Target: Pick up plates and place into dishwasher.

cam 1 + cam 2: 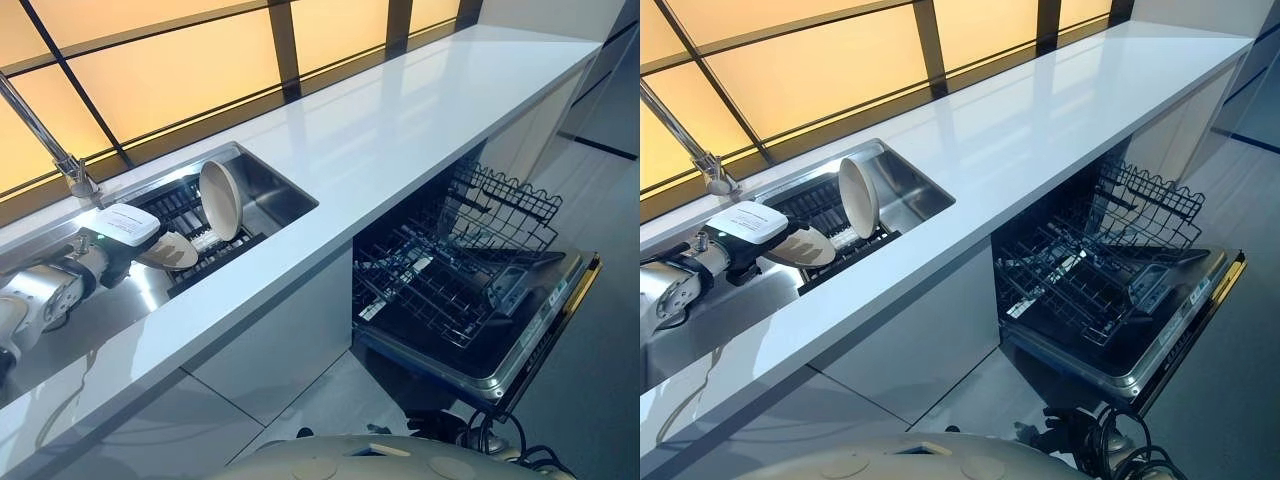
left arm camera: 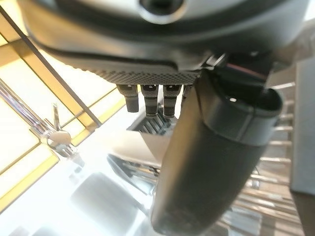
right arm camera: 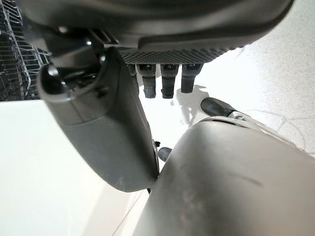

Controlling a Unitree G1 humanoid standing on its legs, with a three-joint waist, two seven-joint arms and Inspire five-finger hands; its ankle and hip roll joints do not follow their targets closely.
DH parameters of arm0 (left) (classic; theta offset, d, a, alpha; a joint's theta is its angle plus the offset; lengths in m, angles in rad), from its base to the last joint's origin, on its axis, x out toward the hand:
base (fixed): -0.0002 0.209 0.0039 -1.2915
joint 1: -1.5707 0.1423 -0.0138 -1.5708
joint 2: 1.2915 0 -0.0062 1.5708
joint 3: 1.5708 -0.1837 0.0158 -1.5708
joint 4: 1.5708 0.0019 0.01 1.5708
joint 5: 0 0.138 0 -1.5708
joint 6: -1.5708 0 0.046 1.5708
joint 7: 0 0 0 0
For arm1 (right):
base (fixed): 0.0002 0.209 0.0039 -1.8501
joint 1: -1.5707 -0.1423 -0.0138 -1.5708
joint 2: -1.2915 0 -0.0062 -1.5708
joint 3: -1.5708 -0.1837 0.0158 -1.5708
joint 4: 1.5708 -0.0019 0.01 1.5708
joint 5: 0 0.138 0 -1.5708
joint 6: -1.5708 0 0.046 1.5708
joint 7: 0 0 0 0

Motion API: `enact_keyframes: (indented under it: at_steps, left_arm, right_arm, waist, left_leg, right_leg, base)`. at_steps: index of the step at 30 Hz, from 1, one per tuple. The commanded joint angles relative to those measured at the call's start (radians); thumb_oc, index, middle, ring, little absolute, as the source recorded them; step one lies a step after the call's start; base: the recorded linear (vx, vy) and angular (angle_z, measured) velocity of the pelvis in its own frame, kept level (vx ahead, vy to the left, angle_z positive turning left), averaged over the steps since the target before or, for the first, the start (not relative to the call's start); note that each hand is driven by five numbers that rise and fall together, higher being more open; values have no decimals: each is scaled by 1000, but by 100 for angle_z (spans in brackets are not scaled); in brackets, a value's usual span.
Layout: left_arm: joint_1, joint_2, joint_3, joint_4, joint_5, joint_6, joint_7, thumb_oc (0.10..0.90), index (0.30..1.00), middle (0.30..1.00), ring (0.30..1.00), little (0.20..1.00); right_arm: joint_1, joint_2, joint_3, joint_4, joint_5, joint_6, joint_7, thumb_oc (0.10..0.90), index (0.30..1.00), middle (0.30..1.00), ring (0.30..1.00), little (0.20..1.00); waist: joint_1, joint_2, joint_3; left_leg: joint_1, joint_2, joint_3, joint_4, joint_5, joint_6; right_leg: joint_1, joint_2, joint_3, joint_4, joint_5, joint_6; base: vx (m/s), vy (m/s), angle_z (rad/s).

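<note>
A cream round plate (image 1: 220, 199) stands on edge in the dark wire rack (image 1: 190, 225) inside the stainless steel sink (image 1: 275, 195), at ten o'clock in the head views. A chrome tap (image 1: 55, 150) rises at nine o'clock. The glossy white worktop (image 1: 400, 130) runs toward one o'clock under amber window panes (image 1: 170, 70). At four o'clock the open dishwasher (image 1: 520, 330) shows black wire baskets (image 1: 450, 270).

The left hand (image 1: 125, 235) reaches over the sink, nearing a second, flatter cream plate (image 1: 170, 250); it has no grip yet. The right hand (image 3: 167, 78) hangs relaxed, holding nothing.

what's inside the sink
A dark rack holds one plate on edge. The left hand is at a second plate, covering part of it. The sink floor beneath is mostly hidden.
</note>
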Motion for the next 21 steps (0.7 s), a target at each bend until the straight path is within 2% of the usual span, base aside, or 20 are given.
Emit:
enact_keyframes:
  at_steps: [1,5,11,13,21]
  left_arm:
    - [-209,31,67,102,17,100,-19,800,900,900,900,900]
    - [-215,22,42,132,44,139,-11,800,900,900,900,900]
    - [-229,-10,28,229,63,168,104,800,900,900,900,900]
    - [-235,-41,25,267,85,217,148,800,900,900,900,900]
    - [-256,-124,8,330,140,291,309,800,900,900,900,900]
  right_arm:
    - [-5,-58,29,-3,-5,1,22,800,900,900,900,900]
    - [-6,-64,24,-11,1,6,26,800,900,900,900,900]
    - [4,-64,22,-15,11,-1,33,800,900,900,900,900]
    - [9,-67,22,-23,19,-4,37,800,900,900,900,900]
    - [17,-71,19,-26,23,-11,46,800,900,900,900,900]
  waist:
    - [-14,7,16]
    - [-21,10,21]
    - [-34,6,24]
    - [-42,2,28]
    - [-65,-8,37]
  left_leg:
    - [65,-76,45,7,-134,64]
    - [68,-80,43,7,-135,67]
    - [70,-79,52,7,-135,70]
    - [70,-79,56,7,-135,71]
    - [71,-79,70,7,-139,74]
  right_leg:
    - [-72,11,32,18,72,47]
    - [-74,12,42,19,74,47]
    - [-77,13,54,19,78,49]
    - [-80,14,62,20,79,48]
    - [-89,18,84,23,83,47]
  base:
    - [23,23,-7]
    - [29,34,-12]
    - [43,26,-6]
    - [48,33,-5]
    - [52,32,-13]
